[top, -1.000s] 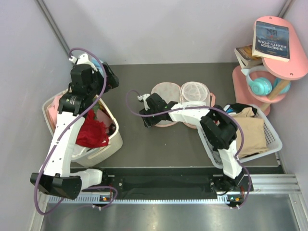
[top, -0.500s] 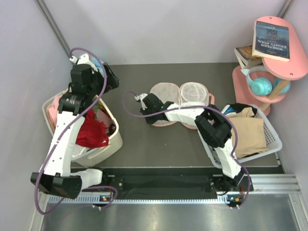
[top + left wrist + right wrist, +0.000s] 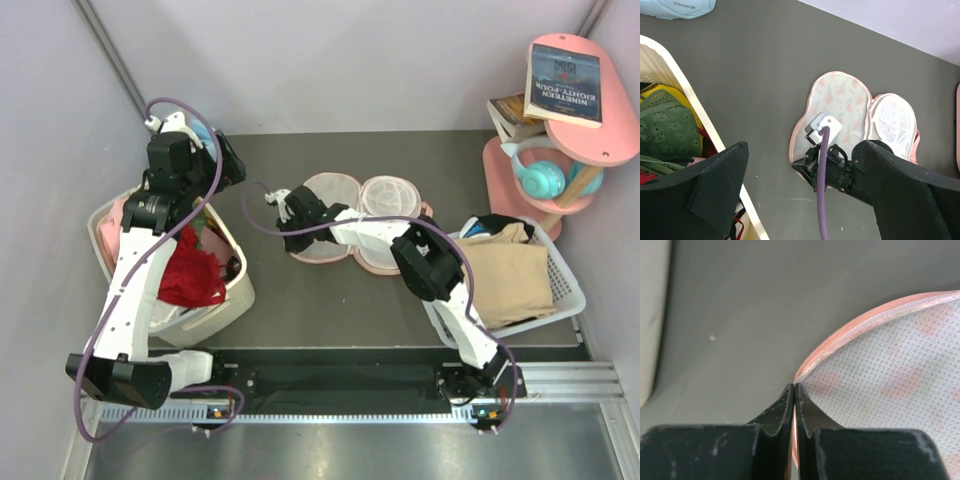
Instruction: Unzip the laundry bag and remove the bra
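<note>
The laundry bag [image 3: 338, 208] lies flat in the middle of the table, with a printed cream lobe [image 3: 839, 100] on the left and a white mesh lobe [image 3: 892, 120] on the right. My right gripper [image 3: 296, 245] is at the bag's near-left edge. It is shut on the pink zip trim [image 3: 840, 335], which runs between its closed fingers [image 3: 794, 386]. My left gripper [image 3: 232, 160] hangs open above the table's left side, holding nothing. A deep red cloth [image 3: 190, 275] lies bunched in the white basket [image 3: 240, 270] on the left.
Green cloth [image 3: 665, 125] and pink cloth also fill the left basket. A second white basket [image 3: 572, 290] at the right holds tan cloth [image 3: 515, 275]. A pink shelf [image 3: 610, 150] at the back right carries a book [image 3: 565, 82] and teal headphones [image 3: 540, 178].
The right gripper closed on the bag's trim and dragged the bag a little to the left. The left arm has stayed still.
</note>
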Motion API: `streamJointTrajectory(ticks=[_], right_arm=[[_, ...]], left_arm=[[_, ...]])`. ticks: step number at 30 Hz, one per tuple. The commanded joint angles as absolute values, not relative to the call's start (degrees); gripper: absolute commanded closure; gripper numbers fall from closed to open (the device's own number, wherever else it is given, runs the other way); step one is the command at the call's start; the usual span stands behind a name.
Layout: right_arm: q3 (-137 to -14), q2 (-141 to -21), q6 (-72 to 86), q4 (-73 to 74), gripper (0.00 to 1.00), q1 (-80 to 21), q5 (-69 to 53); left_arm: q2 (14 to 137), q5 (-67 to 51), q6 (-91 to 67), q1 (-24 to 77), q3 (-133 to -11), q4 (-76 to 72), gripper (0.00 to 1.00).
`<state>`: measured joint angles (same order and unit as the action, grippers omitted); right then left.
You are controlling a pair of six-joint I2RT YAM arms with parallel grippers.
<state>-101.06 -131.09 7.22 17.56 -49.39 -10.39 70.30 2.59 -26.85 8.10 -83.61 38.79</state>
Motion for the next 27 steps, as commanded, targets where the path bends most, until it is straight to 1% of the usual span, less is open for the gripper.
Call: streamJointTrajectory(ticks=[1, 4, 8, 12, 15, 19, 21, 23, 27], right_arm=[[-105.2, -130.6, 7.0, 16.2, 1.0, -50.3, -17.3], [-105.5, -128.0, 6.9, 15.5, 1.0, -50.4, -17.3], [-106.4, -123.1, 6.9, 15.2, 1.0, -49.9, -14.2], [-104.2, -117.1, 8.7, 13.9, 1.0, -48.3, -10.0], [-99.1, -111.3, 12.6, 11.5, 1.0, -45.8, -6.0], [-87.8, -101.9, 18.5, 8.9, 1.0, -41.7, -1.8], [-84.0, -99.1, 19.9, 8.7, 1.0, -39.7, -0.2], [-78.7, -95.6, 21.2, 9.6, 1.0, -38.4, 4.3], [-69.9, -90.9, 26.0, 10.8, 1.0, -36.0, 6.9]], left_arm=[[70.7, 1.9, -25.8, 7.4, -84.6, 37.8, 0.01], [71.1, 1.8, -25.8, 7.3, -84.6, 37.4, 0.01], [71.5, 1.8, -25.6, 7.1, -84.5, 36.8, 0.01], [71.3, 2.2, -25.3, 6.9, -83.8, 36.1, 0.01], [71.0, 2.5, -25.0, 6.8, -83.1, 35.7, 0.01], [71.3, 2.6, -24.3, 6.4, -82.7, 35.5, 0.01], [71.5, 2.5, -24.1, 6.2, -82.6, 35.2, 0.01], [71.8, 2.2, -24.1, 6.2, -82.5, 34.6, 0.01], [72.6, 1.4, -24.1, 5.9, -82.6, 33.9, 0.01]])
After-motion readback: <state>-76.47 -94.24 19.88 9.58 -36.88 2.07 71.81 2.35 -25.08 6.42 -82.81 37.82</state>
